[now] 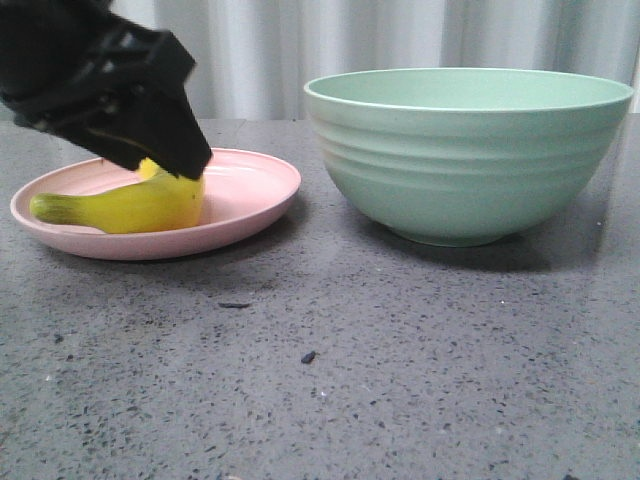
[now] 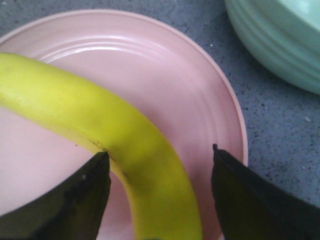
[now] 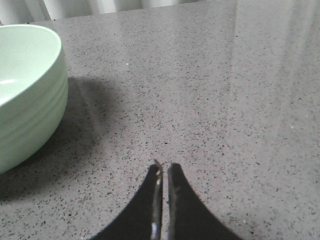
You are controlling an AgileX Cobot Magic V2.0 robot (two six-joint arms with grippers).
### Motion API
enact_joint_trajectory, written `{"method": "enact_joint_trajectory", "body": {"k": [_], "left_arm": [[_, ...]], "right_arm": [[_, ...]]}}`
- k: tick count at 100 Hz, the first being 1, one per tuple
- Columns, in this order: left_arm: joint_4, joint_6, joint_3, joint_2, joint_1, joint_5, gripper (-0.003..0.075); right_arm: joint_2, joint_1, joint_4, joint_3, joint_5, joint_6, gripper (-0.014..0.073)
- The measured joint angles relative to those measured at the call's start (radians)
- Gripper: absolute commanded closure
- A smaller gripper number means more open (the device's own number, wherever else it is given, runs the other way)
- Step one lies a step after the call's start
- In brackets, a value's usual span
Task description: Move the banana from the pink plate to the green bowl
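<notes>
**Left gripper straddles banana on plate; right idle by bowl**

From my remote station: the front view shows the whole layout, w/ the plate (image 1: 245, 205) on the left of the table (image 1: 400, 370) and the bowl (image 1: 470, 150) just beside it on the right, a narrow gap btwn them. That view hides the fingertips behind the black bulk of the left gripper (image 1: 165, 150). The left wrist view fills that in: two dark fingers (image 2: 75, 205) spread wide, one on each side of the banana (image 2: 115, 145), near fingertip at or just touching its edge, the other standing clear over pink plate. Not clamped as far as I can see.

The banana lies flat on the plate, greenish stem toward the plate's left rim in the front view, its other end under the gripper. A corner of the bowl shows in the left wrist view too.

Left arm comes in from upper left, tilted down over the banana's right end.

The right gripper (image 3: 163, 170) appears only in its own wrist view: jaws pressed nearly together, nothing btwn them, low over bare table, bowl off to one side. A few dark specks (image 1: 308, 356) sit on the table in front.
</notes>
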Motion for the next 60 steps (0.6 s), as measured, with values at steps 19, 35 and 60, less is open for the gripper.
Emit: {"method": "enact_joint_trajectory", "body": {"k": [19, 35, 60], "left_arm": [[0.000, 0.000, -0.031, 0.076, 0.000, 0.028, 0.0316], [0.000, 0.000, -0.034, 0.095, 0.000, 0.038, 0.0336], [0.000, 0.000, -0.034, 0.101, 0.000, 0.046, 0.0454]], "right_arm": [[0.000, 0.000, 0.000, 0.000, 0.000, 0.000, 0.0655], [0.000, 0.000, 0.000, 0.000, 0.000, 0.000, 0.0655], [0.000, 0.000, 0.000, 0.000, 0.000, 0.000, 0.0655]]}}
